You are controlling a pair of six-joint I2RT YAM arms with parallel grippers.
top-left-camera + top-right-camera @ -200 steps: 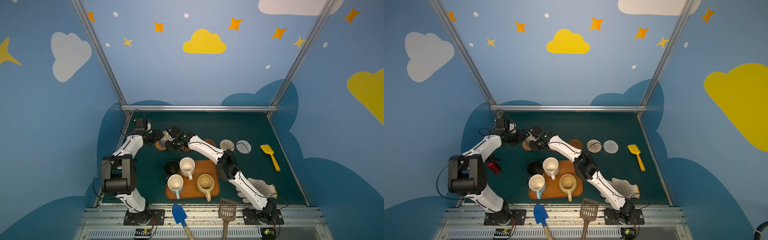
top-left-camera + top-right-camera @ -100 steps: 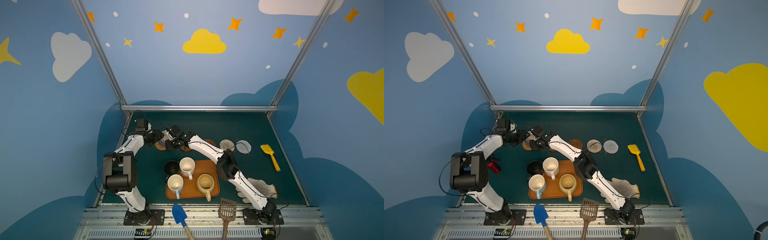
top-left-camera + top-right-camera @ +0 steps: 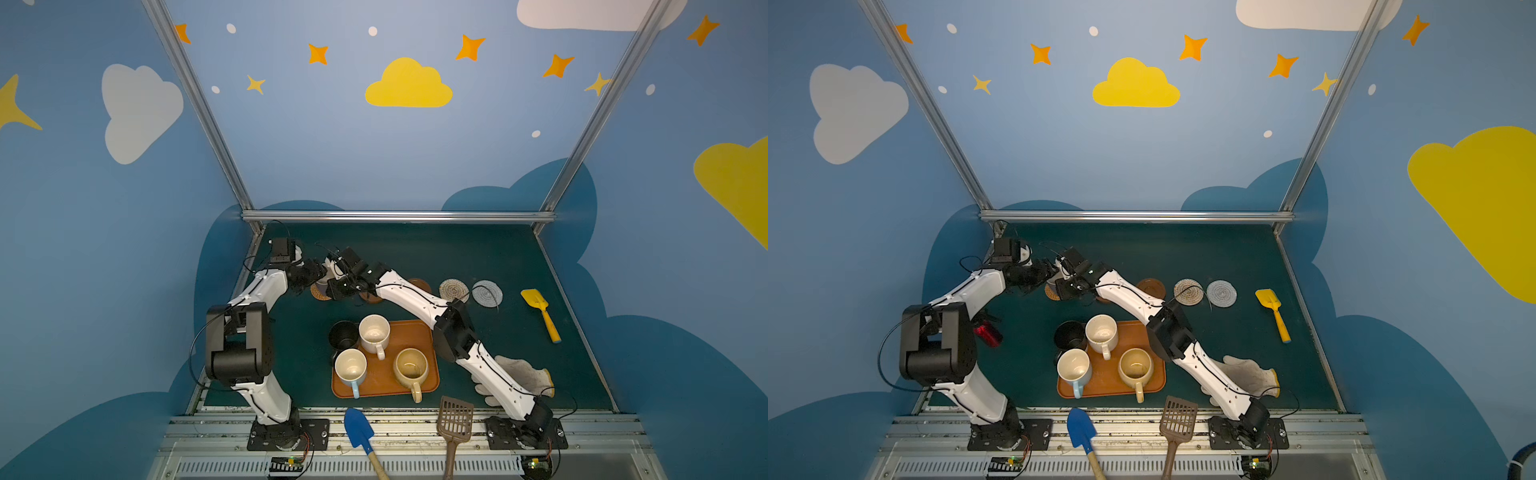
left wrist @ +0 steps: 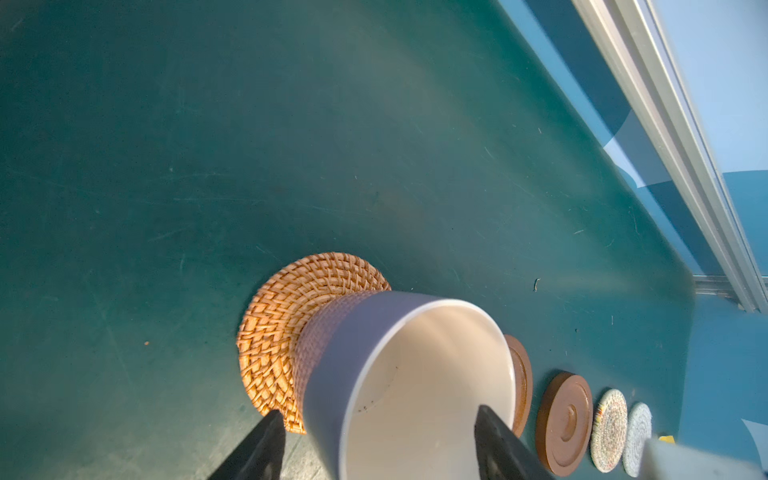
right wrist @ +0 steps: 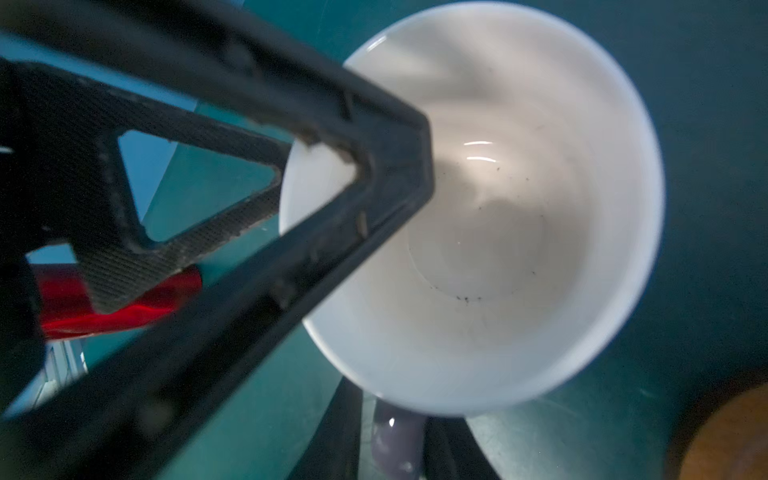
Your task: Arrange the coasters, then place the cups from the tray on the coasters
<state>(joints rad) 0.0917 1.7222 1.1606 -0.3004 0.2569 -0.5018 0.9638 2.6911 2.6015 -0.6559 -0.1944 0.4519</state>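
Lavender ceramic mug (image 4: 353,353) on tan woven rattan coaster (image 4: 286,316), surface 10 o'clock. Left hand (image 4: 376,444) spread around mug body; right hand (image 5: 399,449) grip state unclear.

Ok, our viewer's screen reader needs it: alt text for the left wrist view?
A lavender mug with a white inside stands on a tan woven coaster, between the two dark fingers of the left gripper. Beyond it, two brown wooden coasters and two rope coasters line the green table.
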